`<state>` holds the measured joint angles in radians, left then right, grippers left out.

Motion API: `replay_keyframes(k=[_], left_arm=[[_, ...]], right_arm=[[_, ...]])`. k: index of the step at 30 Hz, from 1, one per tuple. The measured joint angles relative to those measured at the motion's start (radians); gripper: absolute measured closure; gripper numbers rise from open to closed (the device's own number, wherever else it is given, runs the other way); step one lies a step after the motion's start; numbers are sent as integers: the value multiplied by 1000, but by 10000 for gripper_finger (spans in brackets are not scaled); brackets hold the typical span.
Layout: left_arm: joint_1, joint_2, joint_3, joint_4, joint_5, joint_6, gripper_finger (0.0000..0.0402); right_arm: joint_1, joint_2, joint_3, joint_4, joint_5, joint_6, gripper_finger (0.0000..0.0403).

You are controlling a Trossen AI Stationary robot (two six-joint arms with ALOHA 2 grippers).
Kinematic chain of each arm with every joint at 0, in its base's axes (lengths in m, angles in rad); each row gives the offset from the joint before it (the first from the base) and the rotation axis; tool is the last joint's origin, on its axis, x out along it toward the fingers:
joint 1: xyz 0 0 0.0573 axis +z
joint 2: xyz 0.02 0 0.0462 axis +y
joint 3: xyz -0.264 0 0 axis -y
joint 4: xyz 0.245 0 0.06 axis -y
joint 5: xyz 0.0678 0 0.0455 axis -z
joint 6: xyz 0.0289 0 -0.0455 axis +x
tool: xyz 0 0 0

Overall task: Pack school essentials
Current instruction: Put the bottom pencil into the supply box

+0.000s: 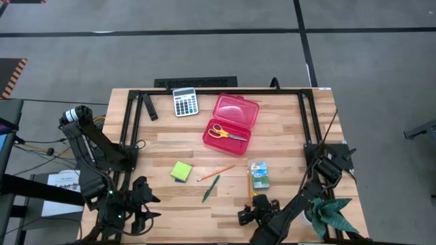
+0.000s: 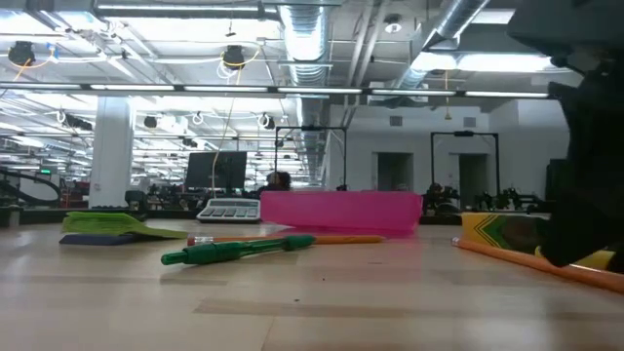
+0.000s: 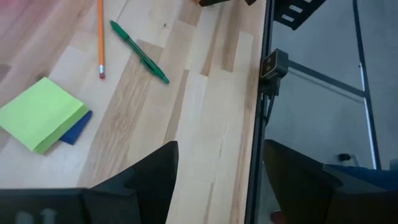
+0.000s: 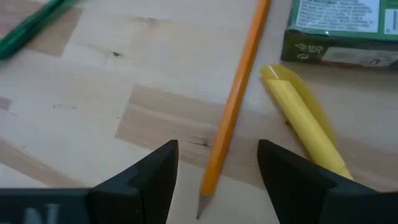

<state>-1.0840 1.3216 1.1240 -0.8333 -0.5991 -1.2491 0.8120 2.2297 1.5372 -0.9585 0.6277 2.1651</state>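
1. Scissors (image 1: 227, 134), yellow-handled, are lying inside the open red case (image 1: 233, 109) toward the far middle of the desk (image 1: 286, 136); this is looking like the only item packed so far.
2. Sticky-note pad (image 1: 181, 171), lime green, is sitting on the bare desk with a dark blue pad peeking out beneath it, well short of the case.
3. Orange pencil (image 1: 216, 172) and green pen (image 1: 210, 188) are lying loose just beside the pad, near each other.
4. Green-blue carton (image 1: 259, 175) is resting on the desk near the right arm, with a second orange pencil (image 4: 235, 99) and a yellow marker (image 4: 305, 121) lying right beside it.
5. Calculator (image 1: 184, 101) is standing apart at the far edge.
6. Right gripper (image 4: 217, 180) is hovering low over the second orange pencil's tip, jaws spread wide and holding nothing.
7. Left gripper (image 3: 217, 180) is waiting at the near left edge, jaws likewise parted and empty.
8. Judgement: most of the packing is remaining.
9. Hard to make out: the overhead view is hiding most of the yellow marker by the carton behind the right arm.
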Motion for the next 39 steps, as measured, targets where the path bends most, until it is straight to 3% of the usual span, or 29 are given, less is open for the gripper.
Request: replay_keyframes(k=[5, 14, 16, 27, 34, 39], left_arm=[[2, 0, 0, -15, -1, 6, 173], [8, 0, 0, -16, -15, 6, 173], [8, 0, 0, -16, -16, 6, 173], [8, 0, 0, -23, -60, 7, 173], [8, 0, 0, -25, -74, 11, 173], [8, 0, 0, -25, -96, 8, 173]], right_arm=[[-6, 23, 0, 3, -32, -51, 183], [-13, 24, 0, -35, -67, -68, 373], [-13, 23, 8, -40, -72, -69, 391], [-11, -8, 74, -135, -88, -67, 402], [-7, -62, 76, -164, -17, -68, 402], [-26, -81, 77, -43, -7, -183, 378]])
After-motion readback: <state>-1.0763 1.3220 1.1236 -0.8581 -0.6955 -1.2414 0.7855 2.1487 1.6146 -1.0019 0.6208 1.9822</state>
